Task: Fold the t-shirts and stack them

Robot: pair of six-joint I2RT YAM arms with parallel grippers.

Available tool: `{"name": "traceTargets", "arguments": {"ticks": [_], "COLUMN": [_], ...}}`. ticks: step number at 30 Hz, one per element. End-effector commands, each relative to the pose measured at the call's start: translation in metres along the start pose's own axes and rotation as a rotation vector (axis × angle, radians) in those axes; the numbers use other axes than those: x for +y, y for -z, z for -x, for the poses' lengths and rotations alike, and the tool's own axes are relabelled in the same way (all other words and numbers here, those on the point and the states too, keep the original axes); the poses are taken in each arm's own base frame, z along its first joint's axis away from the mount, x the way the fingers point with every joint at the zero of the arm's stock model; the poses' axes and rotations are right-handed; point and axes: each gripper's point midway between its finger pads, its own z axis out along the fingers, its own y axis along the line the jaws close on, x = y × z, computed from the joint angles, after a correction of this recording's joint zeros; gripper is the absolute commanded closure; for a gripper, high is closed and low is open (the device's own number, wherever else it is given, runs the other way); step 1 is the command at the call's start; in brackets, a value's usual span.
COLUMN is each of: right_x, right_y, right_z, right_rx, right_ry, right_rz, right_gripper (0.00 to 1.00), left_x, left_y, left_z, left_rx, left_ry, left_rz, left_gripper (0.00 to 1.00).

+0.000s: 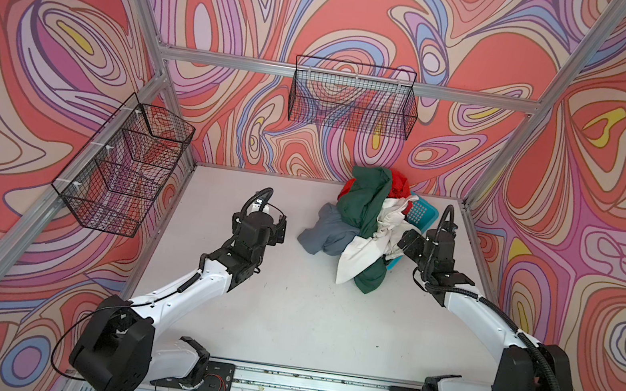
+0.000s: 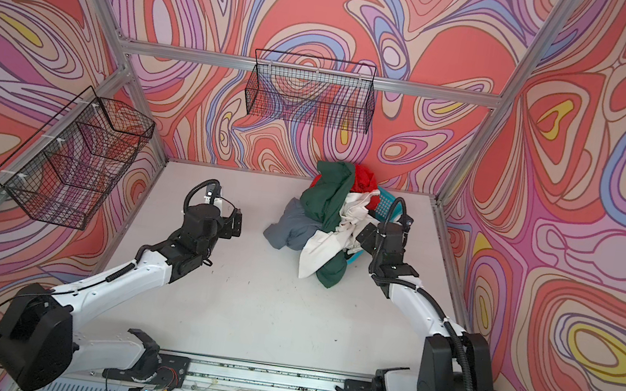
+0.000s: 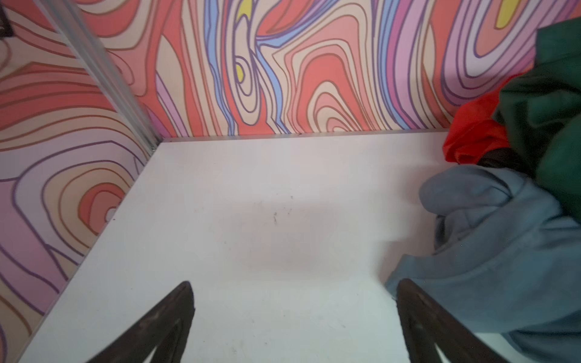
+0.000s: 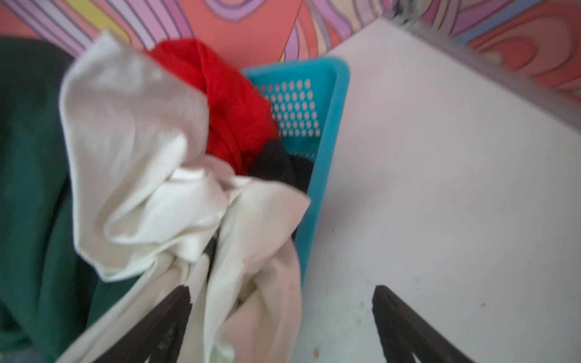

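The t-shirts lie in one crumpled heap at the back right of the table, spilling over a turquoise basket (image 1: 422,213) (image 4: 333,103). The heap holds a dark green (image 1: 363,200) (image 2: 323,198), a red (image 1: 399,184) (image 4: 232,107), an off-white (image 1: 361,254) (image 4: 141,157) and a grey-blue shirt (image 1: 324,232) (image 3: 503,251). My right gripper (image 1: 407,242) (image 4: 282,287) is open at the heap's right side. One of its jaws is over the off-white cloth and the other over bare table. My left gripper (image 1: 279,229) (image 3: 295,283) is open and empty, just left of the grey-blue shirt.
A black wire basket (image 1: 353,97) hangs on the back wall and another (image 1: 125,172) on the left wall. Aluminium frame posts stand at the table's (image 1: 286,306) corners. A dark cloth (image 4: 273,166) lies inside the turquoise basket.
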Motion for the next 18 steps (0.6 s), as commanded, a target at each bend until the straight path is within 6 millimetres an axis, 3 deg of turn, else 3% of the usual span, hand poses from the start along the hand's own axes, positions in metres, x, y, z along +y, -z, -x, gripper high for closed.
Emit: {"name": "traceTargets", "arguments": {"ticks": [1, 7, 13, 18], "right_x": [0.014, 0.014, -0.004, -0.021], "right_y": [-0.001, -0.023, -0.044, -0.047], "right_z": [-0.037, -0.051, -0.059, -0.048], "right_rx": [0.128, 0.126, 0.154, 0.152], "right_ry": [-0.045, -0.060, -0.014, 0.052], "right_rz": [0.037, 0.004, -0.154, -0.305], "right_gripper": [0.10, 0.40, 0.48, 0.58], "left_x": [-0.019, -0.049, -0.059, -0.060], "left_y": [-0.007, -0.015, -0.013, -0.011], "left_z": [-0.030, -0.048, -0.051, -0.049], "left_rx": [0.148, 0.250, 0.266, 0.264], "left_ry": [0.018, 0.037, 0.064, 0.064], "left_rz": [-0.074, -0.187, -0.237, -0.245], "left_gripper": [0.00, 0.00, 0.00, 0.00]}}
